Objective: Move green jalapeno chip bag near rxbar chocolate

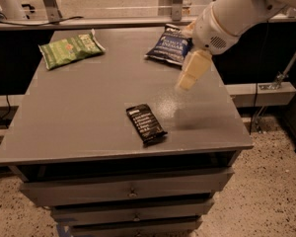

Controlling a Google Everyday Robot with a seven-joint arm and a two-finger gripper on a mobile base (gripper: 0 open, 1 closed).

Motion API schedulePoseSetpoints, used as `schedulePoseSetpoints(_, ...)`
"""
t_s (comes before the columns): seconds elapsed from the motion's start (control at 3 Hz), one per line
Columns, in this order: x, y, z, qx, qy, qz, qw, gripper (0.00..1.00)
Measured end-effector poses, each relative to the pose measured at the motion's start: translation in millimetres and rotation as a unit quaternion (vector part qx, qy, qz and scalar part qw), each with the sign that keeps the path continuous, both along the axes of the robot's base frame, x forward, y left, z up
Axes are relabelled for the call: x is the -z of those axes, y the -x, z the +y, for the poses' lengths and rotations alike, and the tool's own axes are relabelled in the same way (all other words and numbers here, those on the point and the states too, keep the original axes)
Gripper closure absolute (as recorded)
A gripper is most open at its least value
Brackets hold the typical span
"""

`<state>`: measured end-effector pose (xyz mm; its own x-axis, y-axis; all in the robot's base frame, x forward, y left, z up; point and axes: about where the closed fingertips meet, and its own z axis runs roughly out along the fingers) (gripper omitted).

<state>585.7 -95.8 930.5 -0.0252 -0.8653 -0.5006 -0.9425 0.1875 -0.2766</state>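
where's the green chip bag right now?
In the camera view the green bag lies at the table's far-left corner, well away from the rxbar near the front edge. The gripper hovers over the right side, by the blue bag.

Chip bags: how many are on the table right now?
2. The green jalapeno chip bag lies at the far left corner; a dark blue chip bag lies far right, partly behind the arm. The pincer hovers just in front of it.
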Motion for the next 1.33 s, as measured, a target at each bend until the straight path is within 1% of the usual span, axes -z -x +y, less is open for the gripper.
schedulePoseSetpoints(0.33, 8.3, -24.9, 38.4, -0.030, -0.046, -0.004, 0.9985, 0.00)
schedulePoseSetpoints(0.67, 13.3, -39.2, 64.0, -0.052, -0.078, -0.004, 0.9956, 0.00)
schedulePoseSetpoints(1.0, 13.4, -39.2, 64.1, -0.052, -0.078, -0.004, 0.9956, 0.00)
schedulePoseSetpoints(1.33, 14.8, -65.3, 80.8, -0.058, -0.102, -0.023, 0.9929, 0.00)
